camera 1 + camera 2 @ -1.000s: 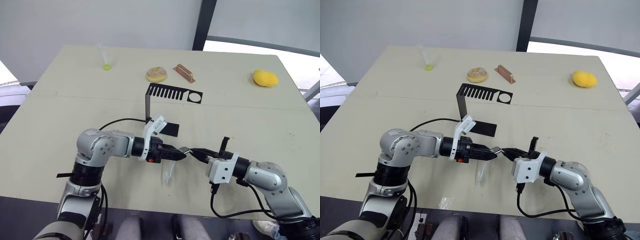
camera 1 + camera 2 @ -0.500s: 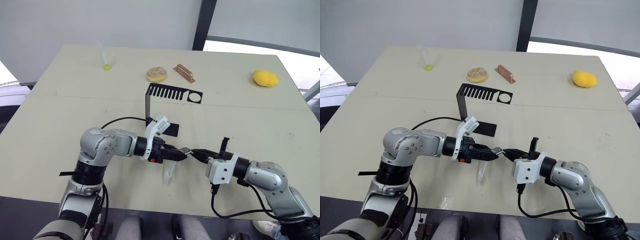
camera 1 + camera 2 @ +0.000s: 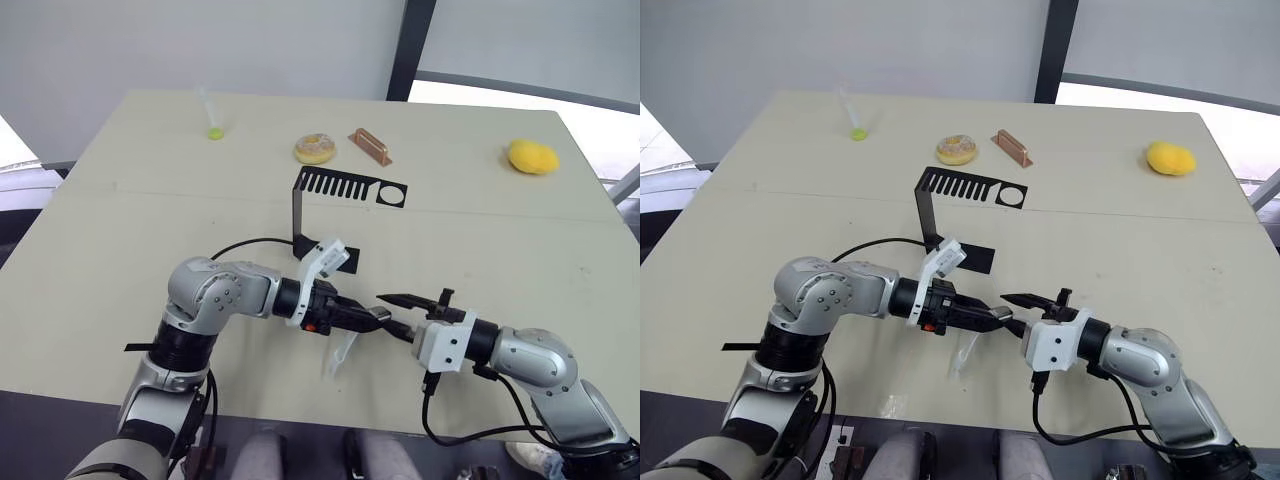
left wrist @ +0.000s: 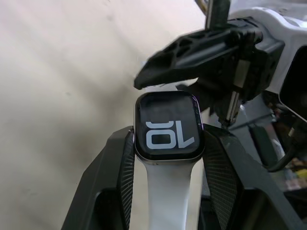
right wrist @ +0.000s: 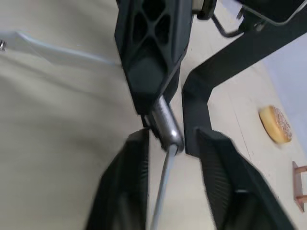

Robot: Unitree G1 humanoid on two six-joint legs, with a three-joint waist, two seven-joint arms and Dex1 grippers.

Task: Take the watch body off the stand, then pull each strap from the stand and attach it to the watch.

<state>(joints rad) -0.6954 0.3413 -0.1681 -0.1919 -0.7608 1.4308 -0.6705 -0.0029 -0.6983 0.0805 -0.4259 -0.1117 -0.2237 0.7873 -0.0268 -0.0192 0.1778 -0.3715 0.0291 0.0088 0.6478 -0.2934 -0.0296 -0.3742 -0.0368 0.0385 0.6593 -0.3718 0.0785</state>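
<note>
The watch body [image 4: 168, 127], black with light digits on its screen, sits pinched between my left gripper's [image 3: 372, 318] fingers, which are shut on it. One white strap [image 3: 340, 355] is joined to it and hangs down to the table. My right gripper [image 3: 398, 314] faces the watch from the right, open, with one finger above and one below the watch's far end. In the right wrist view a thin pale strip [image 5: 160, 191] runs from the watch's silver edge [image 5: 165, 125] down between the right fingers; I cannot tell what it is. The black stand [image 3: 345, 188] is behind, near mid-table.
A doughnut [image 3: 315, 149], a copper-coloured bar [image 3: 369, 146], a yellow lump [image 3: 532, 156] and a clear tube with a green end [image 3: 210, 118] lie along the far side. A black cable [image 3: 240, 243] loops beside the stand's base [image 3: 335, 258]. The table's front edge is close below both grippers.
My left gripper has held the watch and its hanging strap almost in place. My right gripper, shut at the watch before, now has its fingers spread.
</note>
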